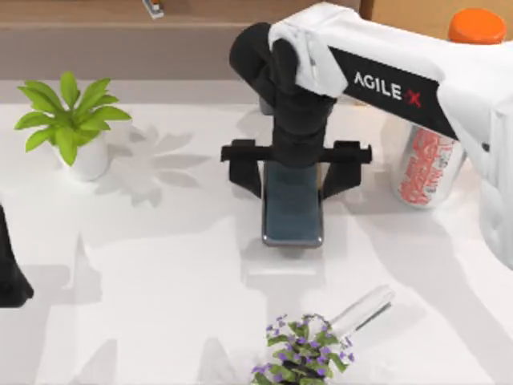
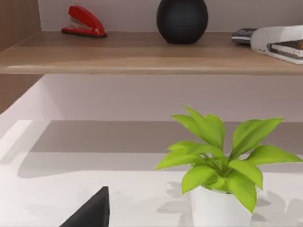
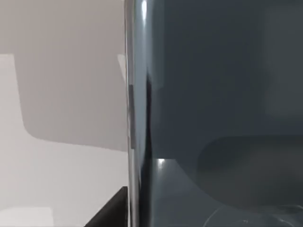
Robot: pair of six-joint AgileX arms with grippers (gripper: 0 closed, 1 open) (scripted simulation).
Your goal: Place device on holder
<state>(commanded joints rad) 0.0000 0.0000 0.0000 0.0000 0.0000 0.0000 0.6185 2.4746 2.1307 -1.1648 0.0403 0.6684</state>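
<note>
- Step in hand, as I judge it: carrying. The right gripper (image 1: 293, 172) sits over the middle of the table with the flat, glossy, dark grey-black smartphone (image 1: 293, 210) between its black fingers.
- The phone's far end is hidden under the wrist; its near end juts toward the table's front edge. The 2 fingers stand at either long edge of the phone, so I read the pincer as clenched on it.
- Whether the phone is lifted or resting on the table cannot be told; a shadow lies just in front of it.
- Right wrist view: the phone's (image 3: 213, 94) smooth reflective face and rounded bright edge are very close to the camera.
- I cannot pick out the white stand, so the next move calls for locating it, carrying the phone over, and tilting it so the lower edge meets the ledge before release.
- Left gripper (image 1: 12, 277): parked at the table's left edge; finger state cannot be told.
- Surroundings: matte white table (image 1: 160, 265); leafy green plant in a smooth white pot (image 1: 74, 128) at rear left; orange-capped bottle with red print (image 1: 429, 168) at right; purple-flowered plant (image 1: 303, 353) at front with a clear glass tube (image 1: 365, 309) beside it.
- Left wrist view: wooden shelf (image 2: 142, 52) with a red stapler (image 2: 84, 22) and a dark textured sphere (image 2: 182, 20).
</note>
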